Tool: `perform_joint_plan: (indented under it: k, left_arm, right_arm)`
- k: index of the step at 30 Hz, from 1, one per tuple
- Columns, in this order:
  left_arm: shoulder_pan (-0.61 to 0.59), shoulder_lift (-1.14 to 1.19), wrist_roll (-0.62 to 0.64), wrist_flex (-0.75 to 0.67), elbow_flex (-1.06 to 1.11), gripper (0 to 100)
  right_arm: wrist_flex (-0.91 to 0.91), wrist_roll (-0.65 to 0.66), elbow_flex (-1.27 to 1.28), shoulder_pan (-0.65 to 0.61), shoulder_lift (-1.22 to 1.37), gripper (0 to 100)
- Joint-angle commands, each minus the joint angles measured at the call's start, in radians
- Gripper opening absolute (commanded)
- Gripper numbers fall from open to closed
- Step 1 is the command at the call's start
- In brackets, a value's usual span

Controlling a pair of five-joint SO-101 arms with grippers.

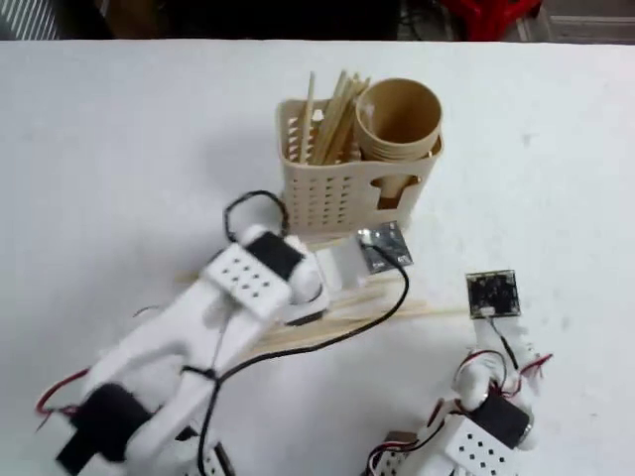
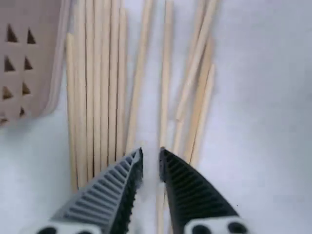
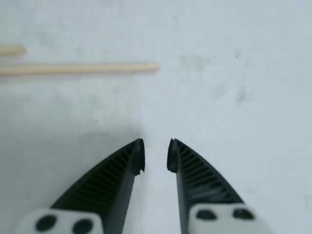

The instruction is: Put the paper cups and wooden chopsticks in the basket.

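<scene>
Lying beside the basket point(image 2: 29, 58), chopsticks point(image 2: 105, 83) flank left claw point(image 2: 150, 158).

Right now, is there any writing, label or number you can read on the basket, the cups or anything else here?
No readable text.
The basket, the paper cups and the chopsticks carry no print that shows.
Any marking on the small circuit board is too small to read.

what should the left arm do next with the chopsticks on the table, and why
Probably lower the left gripper and close it on a chopstick: its jaws stand slightly apart just over the loose chopsticks lying on the table beside the basket, which already holds the cups.
</scene>
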Motion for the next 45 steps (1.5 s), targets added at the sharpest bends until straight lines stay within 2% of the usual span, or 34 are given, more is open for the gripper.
perform_joint_plan:
  k: [1, 6, 11, 18, 22, 28, 35, 40, 45]
  left_arm:
    - [0.039, 0.140, -0.009, -0.068, -0.143, 15]
    - [0.102, 0.377, 0.026, -0.071, -0.388, 15]
    - [0.177, 0.602, 0.026, -0.061, -0.565, 15]
    - [0.153, 0.892, 0.031, 0.121, -0.848, 14]
    - [0.124, 0.966, 0.031, 0.232, -0.990, 2]
    - [0.058, 0.920, 0.020, 0.394, -1.057, 2]
    - [0.007, 0.697, 0.018, 0.520, -1.054, 2]
    - [-0.044, 0.567, 0.018, 0.575, -1.053, 2]
    - [-0.070, 0.357, 0.018, 0.572, -0.990, 2]
  right_arm:
    - [0.002, 0.078, 0.006, 0.143, -0.007, 9.8]
    - [0.004, 0.138, 0.006, 0.277, -0.007, 9.8]
    - [0.004, 0.141, 0.006, 0.300, -0.004, 9.8]
    - [0.004, 0.140, 0.006, 0.295, -0.001, 9.8]
    - [0.004, 0.140, 0.006, 0.292, -0.001, 9.8]
    - [0.004, 0.140, 0.006, 0.292, -0.001, 9.8]
    - [0.004, 0.140, 0.006, 0.291, -0.005, 9.8]
    - [0.004, 0.137, 0.006, 0.208, -0.005, 9.8]
    - [0.004, 0.133, 0.006, 0.124, -0.005, 9.8]
